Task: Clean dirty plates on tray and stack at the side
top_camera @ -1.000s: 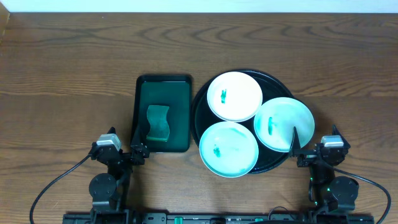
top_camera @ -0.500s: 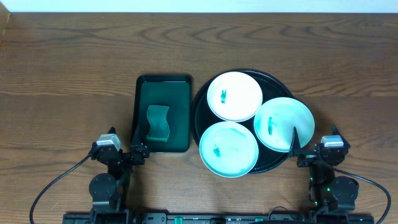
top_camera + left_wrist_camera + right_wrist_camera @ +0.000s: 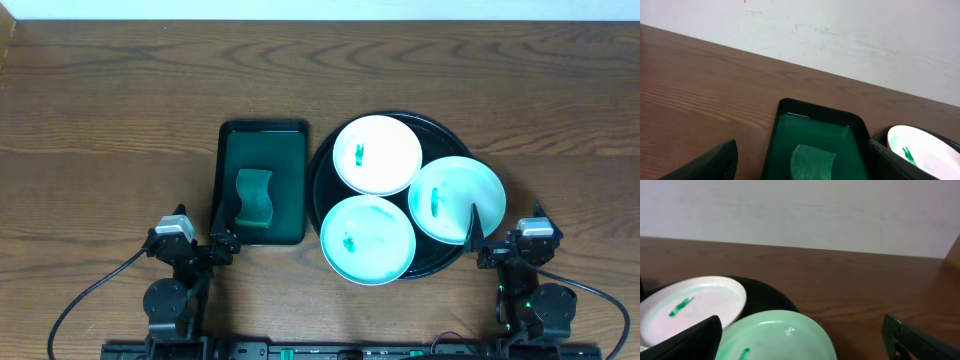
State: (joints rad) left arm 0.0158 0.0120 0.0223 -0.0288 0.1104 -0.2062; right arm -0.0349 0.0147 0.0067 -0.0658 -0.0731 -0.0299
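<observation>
Nothing appears started: all three plates lie on the round black tray [image 3: 455,140], the far plate [image 3: 377,155], the right plate [image 3: 457,200] and the near plate [image 3: 367,240], each carrying a green smear, and no stack stands beside it on the desk [image 3: 120,100]. The step in hand looks like fetching the wiper, so the next move probably calls for the left arm to go right and down onto the green sponge [image 3: 254,195] in the small rectangular tray [image 3: 265,150] (it lies to the right of that arm's pincer). The left pincer [image 3: 801,145] is spread wide, released, touching nothing. The right pincer [image 3: 802,320] gapes equally, empty, hanging with one finger over the right plate.
</observation>
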